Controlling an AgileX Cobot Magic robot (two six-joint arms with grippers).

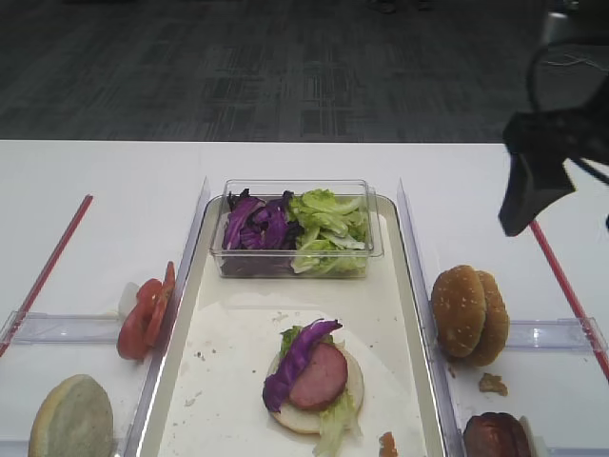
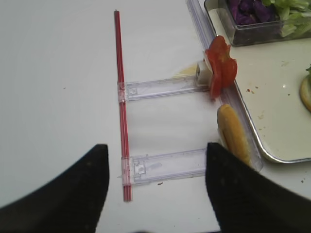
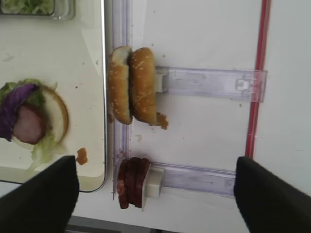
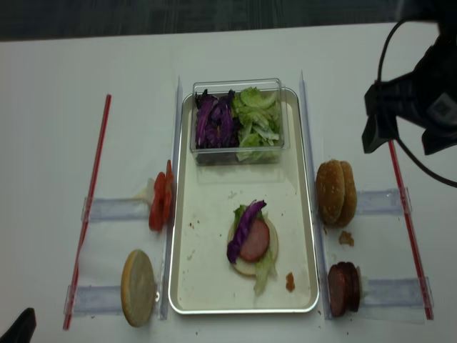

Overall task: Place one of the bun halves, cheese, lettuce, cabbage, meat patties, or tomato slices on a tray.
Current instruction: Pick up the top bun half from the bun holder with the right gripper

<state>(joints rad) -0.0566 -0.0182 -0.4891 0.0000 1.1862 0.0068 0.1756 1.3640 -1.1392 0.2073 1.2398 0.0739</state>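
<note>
The cream tray [image 1: 228, 333] holds a pale bun base topped with lettuce, a meat slice and cabbage [image 1: 314, 376]. More cabbage [image 1: 255, 227] and lettuce [image 1: 328, 228] fill a clear box. Two sesame bun halves [image 1: 469, 314] [image 3: 132, 85] stand on edge right of the tray, with the meat patties [image 3: 133, 182] nearer the front. Tomato slices [image 2: 221, 68] and a pale bun half [image 1: 71, 419] stand left of the tray. My right gripper [image 3: 155, 194] [image 1: 528, 195] hangs open and empty, high over the right side. My left gripper [image 2: 155, 187] is open above the left table. Cheese is out of view.
Clear plastic rails [image 3: 209, 82] and red strips [image 3: 256, 82] [image 2: 121, 97] lie on the white table on both sides of the tray. An orange crumb [image 3: 81, 156] sits in the tray's near right corner and another [image 1: 492, 384] lies by the bun halves.
</note>
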